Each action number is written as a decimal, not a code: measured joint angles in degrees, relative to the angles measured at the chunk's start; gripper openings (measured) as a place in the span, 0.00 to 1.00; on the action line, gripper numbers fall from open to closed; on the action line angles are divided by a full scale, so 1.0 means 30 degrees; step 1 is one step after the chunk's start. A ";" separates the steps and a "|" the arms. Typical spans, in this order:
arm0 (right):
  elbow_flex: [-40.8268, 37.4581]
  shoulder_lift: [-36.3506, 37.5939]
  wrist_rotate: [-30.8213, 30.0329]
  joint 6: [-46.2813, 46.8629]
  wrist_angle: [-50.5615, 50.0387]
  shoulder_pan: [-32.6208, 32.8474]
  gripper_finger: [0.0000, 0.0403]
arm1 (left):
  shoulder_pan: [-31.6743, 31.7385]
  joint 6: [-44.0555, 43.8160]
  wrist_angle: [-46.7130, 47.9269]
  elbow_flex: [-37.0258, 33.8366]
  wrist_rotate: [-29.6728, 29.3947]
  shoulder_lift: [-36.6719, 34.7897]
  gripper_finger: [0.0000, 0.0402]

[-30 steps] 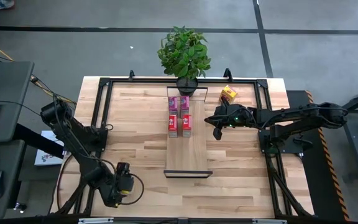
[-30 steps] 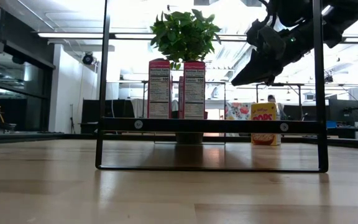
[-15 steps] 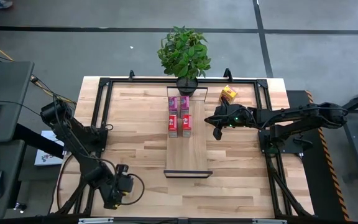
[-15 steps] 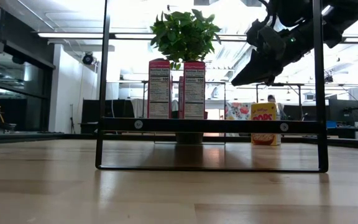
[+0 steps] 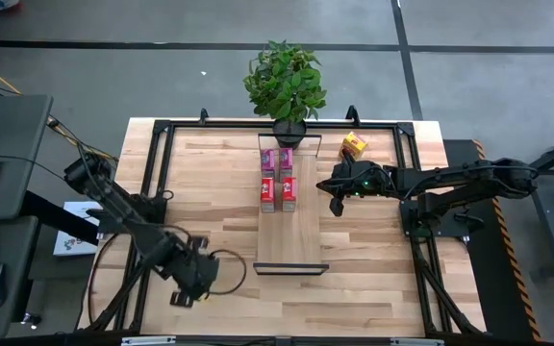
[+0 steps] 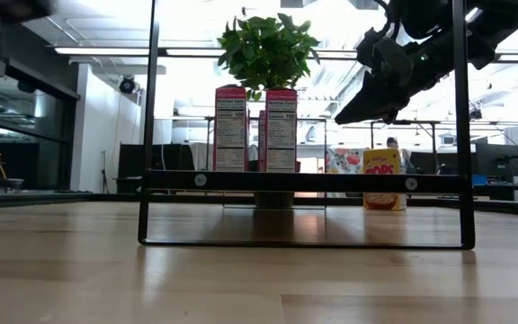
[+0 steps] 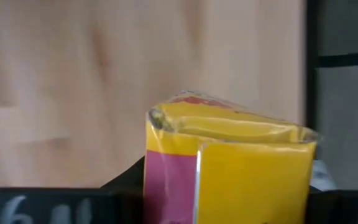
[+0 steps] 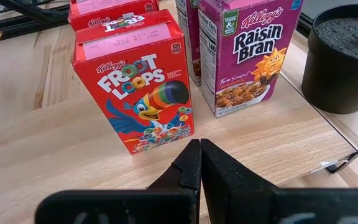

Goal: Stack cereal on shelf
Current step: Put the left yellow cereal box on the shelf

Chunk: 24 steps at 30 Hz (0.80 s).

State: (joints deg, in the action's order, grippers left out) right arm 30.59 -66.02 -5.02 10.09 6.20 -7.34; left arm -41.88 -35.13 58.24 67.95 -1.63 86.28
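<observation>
1. Progress: four cereal boxes stand upright on the shelf [image 5: 282, 235] at its end nearest the potted plant [image 5: 285, 82]: two Raisin Bran boxes [image 5: 278, 159] at the plant end and two Froot Loops boxes [image 5: 278, 192] just in front of them. The rest of the board is bare.
2. Remaining: two yellow boxes are not yet on the shelf. One, a Corn Pops box [image 5: 354, 145], stands on the table [image 5: 210, 173] near the far right corner.
3. The other yellow box [image 7: 229, 168] sits between the fingers of the left gripper [image 5: 192, 279], which is pinching it over the table's near left area, well apart from the shelf.
4. The right gripper [image 5: 336, 204] hangs just beside the shelf's right edge, fingers pressed together, holding nothing.
5. Appearance: small rectangular cardboard cartons; Froot Loops red with a toucan, Raisin Bran magenta, and the held carton yellow with a pink panel.
</observation>
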 joint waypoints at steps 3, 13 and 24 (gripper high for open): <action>0.0000 0.0000 0.0000 -0.0006 -0.0018 -0.0003 0.00 | 0.1033 0.2034 0.2637 0.1873 -0.2594 -0.0007 0.30; 0.0000 -0.0007 0.0001 0.0131 -0.0466 0.0003 0.00 | 0.5779 1.0767 -0.0911 0.3182 -0.5031 0.0372 0.30; 0.0000 -0.0007 0.0000 0.0181 -0.0467 0.0004 0.00 | 0.8915 1.4924 -0.5676 0.3153 -0.2266 0.1121 0.30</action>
State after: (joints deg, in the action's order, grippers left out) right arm 30.59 -66.04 -5.02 10.63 4.79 -7.33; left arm -15.13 9.64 41.21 77.41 -8.43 89.64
